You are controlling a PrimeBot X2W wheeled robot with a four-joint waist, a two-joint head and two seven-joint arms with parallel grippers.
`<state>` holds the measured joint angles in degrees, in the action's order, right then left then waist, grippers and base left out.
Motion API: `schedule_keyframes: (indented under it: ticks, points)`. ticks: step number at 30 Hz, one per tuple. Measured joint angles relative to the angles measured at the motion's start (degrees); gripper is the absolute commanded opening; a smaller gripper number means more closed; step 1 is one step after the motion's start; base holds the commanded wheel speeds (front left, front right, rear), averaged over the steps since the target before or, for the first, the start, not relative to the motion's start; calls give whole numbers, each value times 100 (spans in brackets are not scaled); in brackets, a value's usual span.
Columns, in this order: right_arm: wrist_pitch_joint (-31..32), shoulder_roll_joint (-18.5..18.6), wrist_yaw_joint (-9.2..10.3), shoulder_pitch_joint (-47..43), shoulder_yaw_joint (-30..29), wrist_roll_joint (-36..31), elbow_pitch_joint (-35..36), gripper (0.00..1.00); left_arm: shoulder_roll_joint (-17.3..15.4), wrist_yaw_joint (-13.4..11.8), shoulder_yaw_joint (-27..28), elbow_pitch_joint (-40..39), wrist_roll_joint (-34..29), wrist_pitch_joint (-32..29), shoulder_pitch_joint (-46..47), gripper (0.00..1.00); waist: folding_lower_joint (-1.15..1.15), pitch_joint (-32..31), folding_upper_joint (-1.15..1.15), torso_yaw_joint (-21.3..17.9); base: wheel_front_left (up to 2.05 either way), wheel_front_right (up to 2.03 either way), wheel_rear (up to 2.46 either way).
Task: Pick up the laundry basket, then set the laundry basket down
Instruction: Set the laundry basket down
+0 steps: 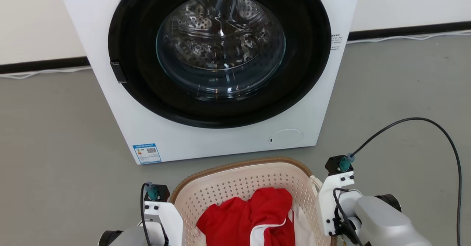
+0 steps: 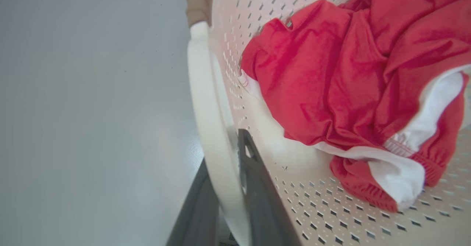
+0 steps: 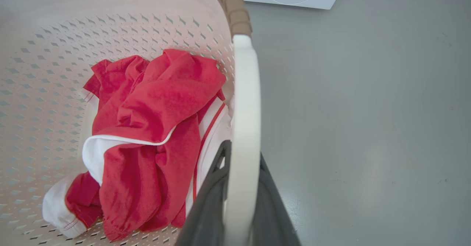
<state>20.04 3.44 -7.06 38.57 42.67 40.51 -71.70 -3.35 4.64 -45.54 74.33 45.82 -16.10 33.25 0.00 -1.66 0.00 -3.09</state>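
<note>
The laundry basket [image 1: 239,164], cream-white and perforated with a brown woven-look rim, sits low in the head view just in front of the washing machine. Red and white clothes [image 1: 250,216] lie inside it. In the left wrist view my left gripper [image 2: 224,150] is shut on the basket's white loop handle [image 2: 206,102], one dark finger on each side. In the right wrist view my right gripper [image 3: 241,154] is shut the same way on the other white handle [image 3: 246,91]. I cannot tell whether the basket touches the floor.
A white front-loading washing machine [image 1: 220,139] with its round dark door [image 1: 220,47] closed stands right behind the basket. Grey floor [image 1: 397,91] spreads to both sides. A black cable [image 1: 452,157] loops above my right forearm. A pale wall with a dark baseboard [image 1: 404,30] runs behind.
</note>
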Motion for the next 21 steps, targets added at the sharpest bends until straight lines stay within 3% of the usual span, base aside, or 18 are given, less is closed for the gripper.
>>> schedule_keyframes:
  ticks: [10,21]
  points:
    - [-450,0,1,80,27,49,-2,0,-45,-62,-46,0,-9,268,261,0,0,442,0,28,0,0,0]
    - [-1194,33,3,783,11,46,-10,0,-103,-266,34,-104,-12,934,972,0,0,1498,0,30,0,0,0]
